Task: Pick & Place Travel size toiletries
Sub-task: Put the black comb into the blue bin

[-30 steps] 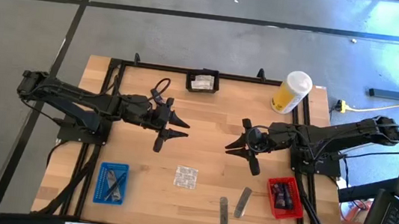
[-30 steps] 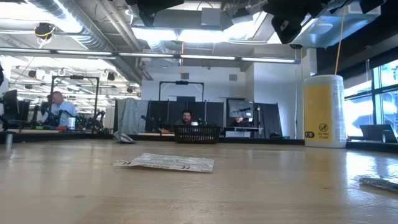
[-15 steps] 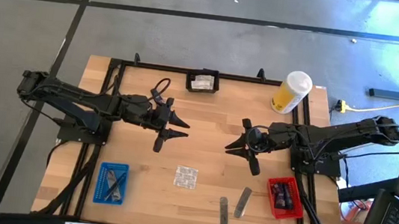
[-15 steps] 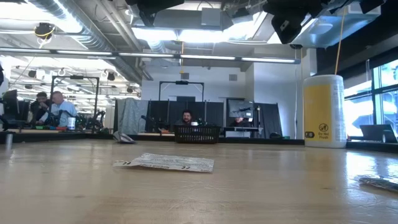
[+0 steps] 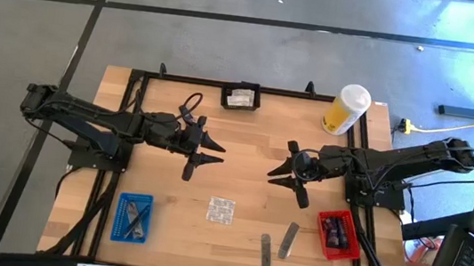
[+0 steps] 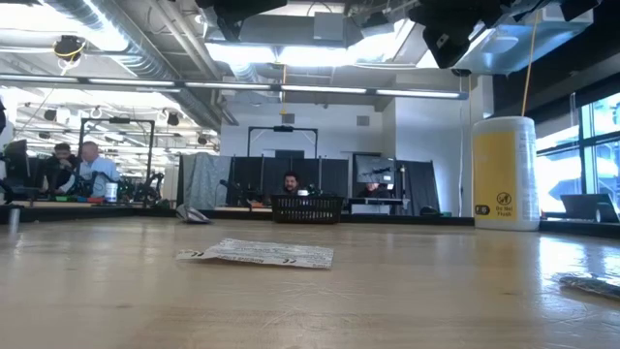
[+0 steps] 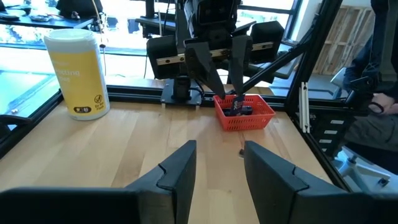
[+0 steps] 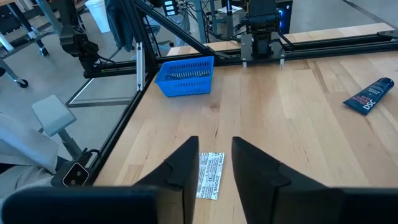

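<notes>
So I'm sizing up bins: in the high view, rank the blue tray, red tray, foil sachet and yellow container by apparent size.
1. Blue tray
2. Yellow container and red tray: too alike to rank
3. Foil sachet

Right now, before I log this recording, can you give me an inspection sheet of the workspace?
Surface: wooden table, dark frame round it.
Job's things: foil sachet lying flat mid-front; two grey sticks beside it; dark tubes in the red tray; items in the blue tray.
Clutter: yellow container at the back right; black tray at the back edge.
Grippers: left gripper and right gripper hover mid-table, jaws parted, empty.
Cables: yellow plug beyond the right edge.
Surroundings: people at desks beyond.
</notes>
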`<state>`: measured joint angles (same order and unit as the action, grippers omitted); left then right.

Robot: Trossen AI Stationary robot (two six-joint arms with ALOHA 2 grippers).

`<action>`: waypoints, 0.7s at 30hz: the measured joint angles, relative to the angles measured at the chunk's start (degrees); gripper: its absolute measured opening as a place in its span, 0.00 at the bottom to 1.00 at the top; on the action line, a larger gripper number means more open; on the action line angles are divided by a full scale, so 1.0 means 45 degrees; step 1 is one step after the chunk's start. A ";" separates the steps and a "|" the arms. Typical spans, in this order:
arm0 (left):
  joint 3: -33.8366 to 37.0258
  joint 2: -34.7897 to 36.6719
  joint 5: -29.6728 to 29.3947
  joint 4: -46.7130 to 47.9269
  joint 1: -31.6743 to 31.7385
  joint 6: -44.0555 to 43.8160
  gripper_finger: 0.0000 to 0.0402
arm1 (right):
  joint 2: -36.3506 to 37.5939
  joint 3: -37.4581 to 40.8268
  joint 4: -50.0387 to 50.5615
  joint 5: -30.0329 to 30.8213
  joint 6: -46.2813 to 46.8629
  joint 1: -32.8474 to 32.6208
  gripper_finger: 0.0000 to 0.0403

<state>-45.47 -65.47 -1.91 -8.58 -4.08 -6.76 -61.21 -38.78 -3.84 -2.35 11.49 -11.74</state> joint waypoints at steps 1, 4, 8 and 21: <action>0.0000 0.0000 0.0000 0.0000 0.0000 0.0000 0.32 | 0.0000 -0.0001 0.0000 -0.0001 0.0000 0.0002 0.25; 0.0000 0.0000 0.0004 0.0000 0.0000 0.0004 0.32 | 0.0000 -0.0001 -0.0005 -0.0001 0.0000 0.0002 0.27; 0.0000 0.0000 0.0000 0.0000 0.0000 0.0000 0.32 | 0.0000 -0.0001 -0.0210 0.0286 -0.0006 -0.0003 0.28; 0.0000 0.0000 0.0005 -0.0058 0.0000 0.0000 0.32 | -0.0993 0.0004 0.0559 0.0377 0.1869 -0.0037 0.29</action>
<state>-45.47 -65.47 -1.89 -8.84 -4.08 -6.76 -65.68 -38.76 -1.32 -0.65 19.90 -11.90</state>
